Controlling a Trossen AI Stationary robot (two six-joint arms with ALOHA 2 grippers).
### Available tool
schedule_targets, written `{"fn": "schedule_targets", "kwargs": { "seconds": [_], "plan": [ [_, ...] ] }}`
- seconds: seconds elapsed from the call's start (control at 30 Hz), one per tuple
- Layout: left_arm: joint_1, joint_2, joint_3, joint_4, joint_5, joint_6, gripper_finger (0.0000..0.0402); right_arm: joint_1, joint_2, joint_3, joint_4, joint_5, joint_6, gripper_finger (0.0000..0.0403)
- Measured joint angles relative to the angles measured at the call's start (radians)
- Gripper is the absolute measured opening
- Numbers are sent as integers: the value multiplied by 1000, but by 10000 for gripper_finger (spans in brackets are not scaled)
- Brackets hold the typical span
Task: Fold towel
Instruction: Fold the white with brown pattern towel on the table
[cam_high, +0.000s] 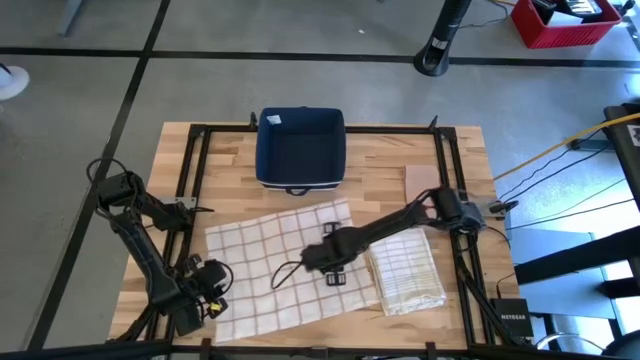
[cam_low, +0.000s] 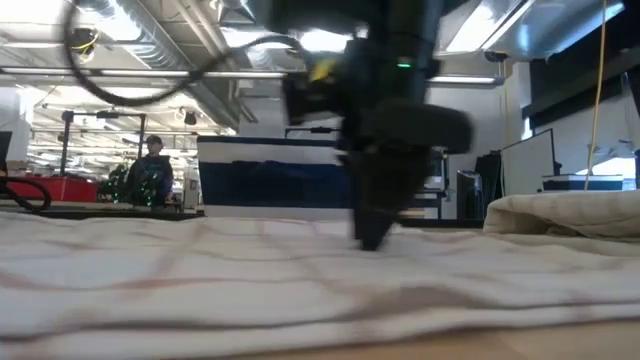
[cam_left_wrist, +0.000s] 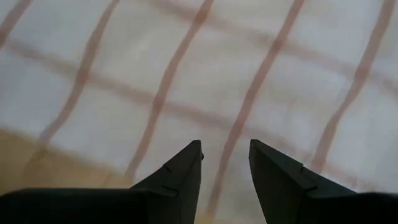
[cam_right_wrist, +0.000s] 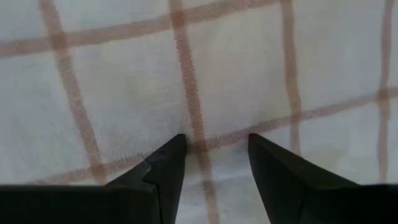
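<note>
Both grippers hover low over the checked towel (cam_high: 275, 265), fingers parted with cloth showing between: left gripper (cam_left_wrist: 225, 152) at its left edge, right gripper (cam_right_wrist: 216, 144) mid-towel, tips hidden.

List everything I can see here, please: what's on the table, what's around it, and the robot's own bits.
Checked towel: one, white with reddish lines, spread flat on the table's near left half.
Folded towel: one, cream with fine stripes, near right part of the table.
Bin: one, dark blue, far middle edge of the table.
Table: one, light wood with a black frame.
Crate: one, red, on the floor beyond the table, far right.
Person: one, in dark clothes, far back in the room.
Left gripper: one, dark, open, over the checked towel's left edge.
Right gripper: one, dark, open, tips down over the checked towel's middle.
</note>
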Motion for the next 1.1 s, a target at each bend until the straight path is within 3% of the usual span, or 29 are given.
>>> {"fn": "schedule_targets", "kwargs": {
  "seconds": [0.27,0.53,0.73,0.9,1.1],
  "plan": [
    [10,0,0,-8,1,17,127,22,-97,-150,-1,-9,328,179],
    [37,-12,67,39,-20,134,127,117,-135,-85,7,46,263,179],
    [33,7,9,101,-19,124,127,183,-149,-124,41,183,254,179],
    [28,42,-24,138,120,103,127,199,-142,-241,121,158,304,179],
    [1,38,-22,127,185,108,127,199,-150,-302,141,128,363,179]
  ]
}}
